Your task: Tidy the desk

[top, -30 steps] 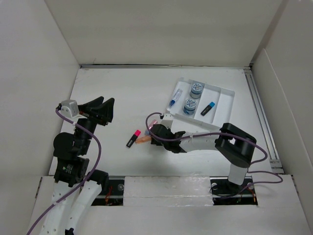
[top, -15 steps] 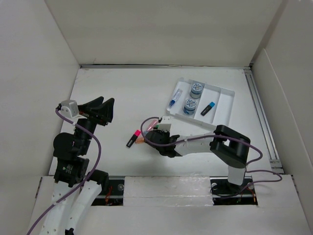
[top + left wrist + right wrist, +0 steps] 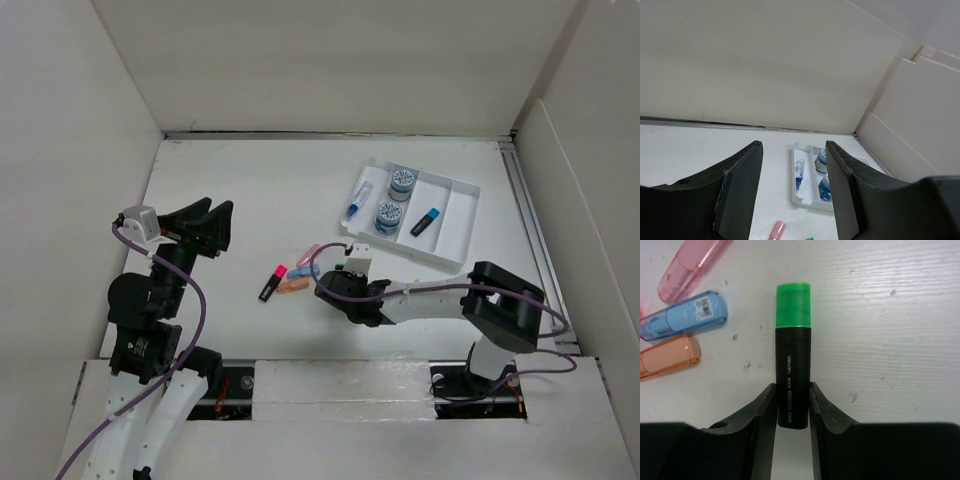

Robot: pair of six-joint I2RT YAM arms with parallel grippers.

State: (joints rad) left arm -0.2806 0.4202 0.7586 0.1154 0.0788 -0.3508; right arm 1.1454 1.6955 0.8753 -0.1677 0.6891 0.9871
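Note:
The desk (image 3: 250, 190) is a white tabletop. My right gripper (image 3: 338, 280) is low over its middle and shut on a black highlighter with a green cap (image 3: 792, 360); both fingers (image 3: 765, 410) press on the rear of its barrel and the cap (image 3: 340, 266) points away. Beside it lie a pink pen (image 3: 687, 265), a blue pen (image 3: 682, 320) and an orange pen (image 3: 665, 357). A pink-capped black highlighter (image 3: 271, 283) lies further left. My left gripper (image 3: 205, 225) is open and empty, raised over the left side (image 3: 792, 190).
A white compartment tray (image 3: 458, 185) stands at the back right, holding a blue pen (image 3: 358, 200), two round blue-and-white containers (image 3: 402, 180) and a blue-capped highlighter (image 3: 426, 221). The tray also shows in the left wrist view (image 3: 794, 197). White walls enclose the desk.
My right arm has swung its elbow to the right and its gripper has shifted slightly right near the pens. The left arm has not moved.

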